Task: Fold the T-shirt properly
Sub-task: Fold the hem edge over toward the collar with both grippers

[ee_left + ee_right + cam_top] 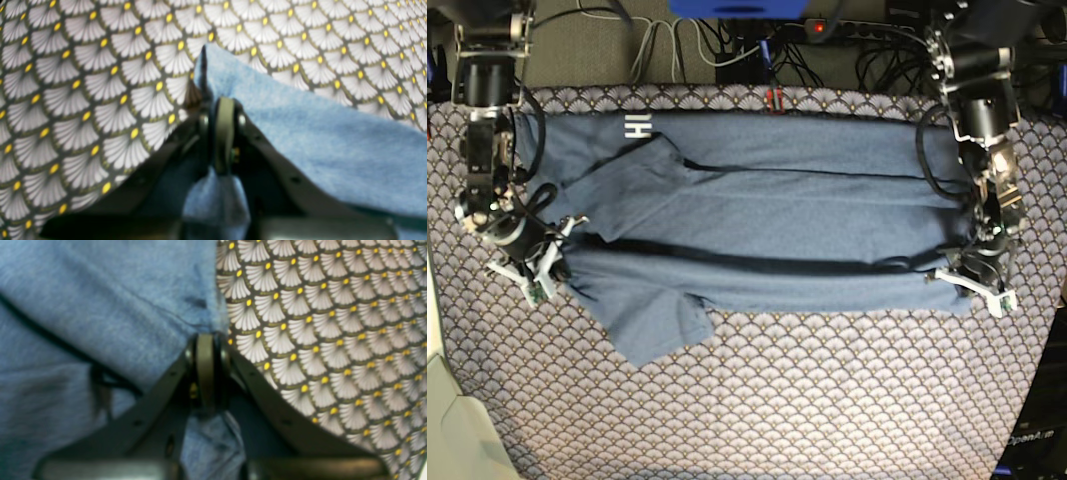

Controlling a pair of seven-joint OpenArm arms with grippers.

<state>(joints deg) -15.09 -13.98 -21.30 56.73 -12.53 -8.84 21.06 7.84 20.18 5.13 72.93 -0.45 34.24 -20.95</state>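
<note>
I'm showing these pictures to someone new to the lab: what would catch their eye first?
Likely the slate-blue T-shirt, stretched in a long band across the middle of the fan-patterned tablecloth, one sleeve flopping toward the front. Next, the two arms at its ends: the left gripper and the right gripper each pinch the front edge of the cloth. White lettering peeks out at the back corner near the right arm.

base: overhead, facing down, far | wrists: close behind each gripper, facing tablecloth (757,400) | shared: T-shirt (767,230) edges
</note>
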